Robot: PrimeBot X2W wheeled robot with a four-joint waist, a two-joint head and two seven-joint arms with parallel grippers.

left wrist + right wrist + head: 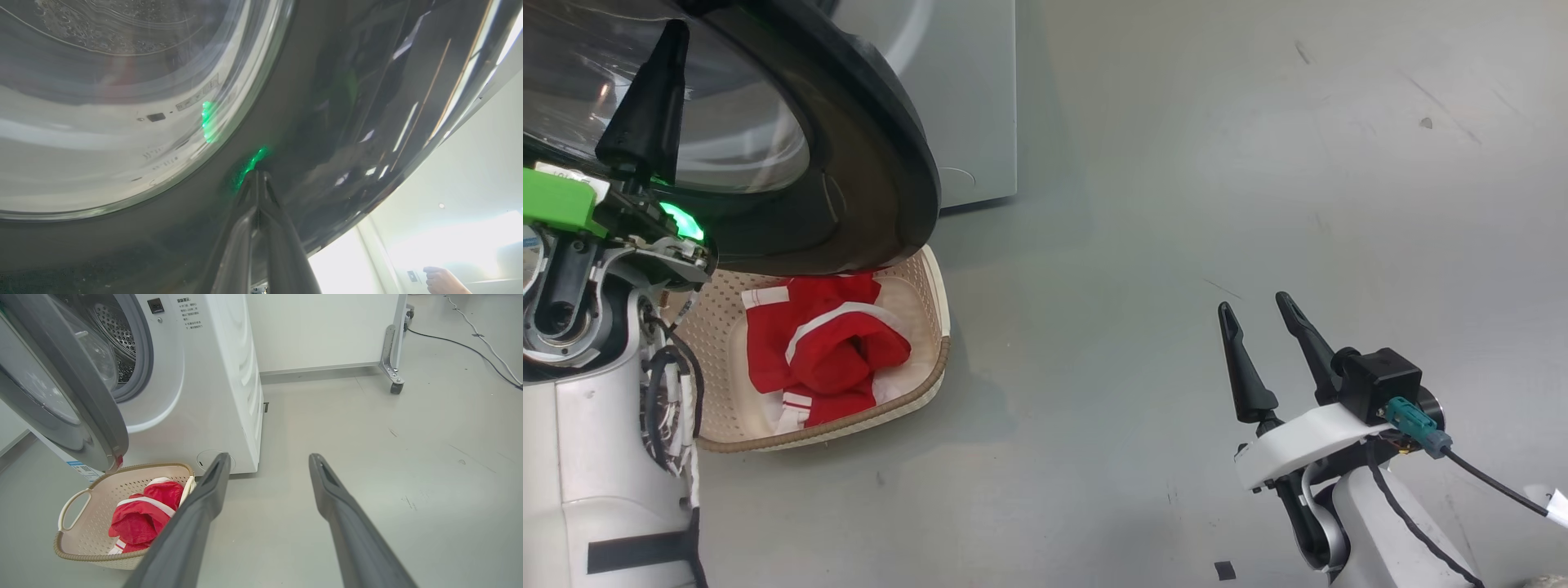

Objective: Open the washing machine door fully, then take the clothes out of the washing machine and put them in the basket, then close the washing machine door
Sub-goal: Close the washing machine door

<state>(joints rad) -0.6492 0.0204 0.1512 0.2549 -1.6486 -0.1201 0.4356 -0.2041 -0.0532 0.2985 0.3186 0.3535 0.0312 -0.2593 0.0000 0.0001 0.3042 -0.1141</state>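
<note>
The washing machine door [874, 147], with its glossy black rim and clear glass bowl, stands partly open over the basket [943, 359]. My left gripper [674, 41] is shut, and its tips [257, 174] rest against the outer face of the door [327, 102] on the black rim beside the glass. The red clothes [825, 351] with white stripes lie in the cream basket [90, 531] on the floor below the door [61, 375]. The white washing machine [204, 375] shows its steel drum. My right gripper [1254, 304] hangs open and empty over bare floor, right of the basket.
Grey floor stretches right of the washing machine [964, 98]. In the right wrist view a white panel on a caster [394, 388] stands behind the machine, and cables [470, 339] run along the far floor. A person's hand [443, 281] shows at the lower right of the left wrist view.
</note>
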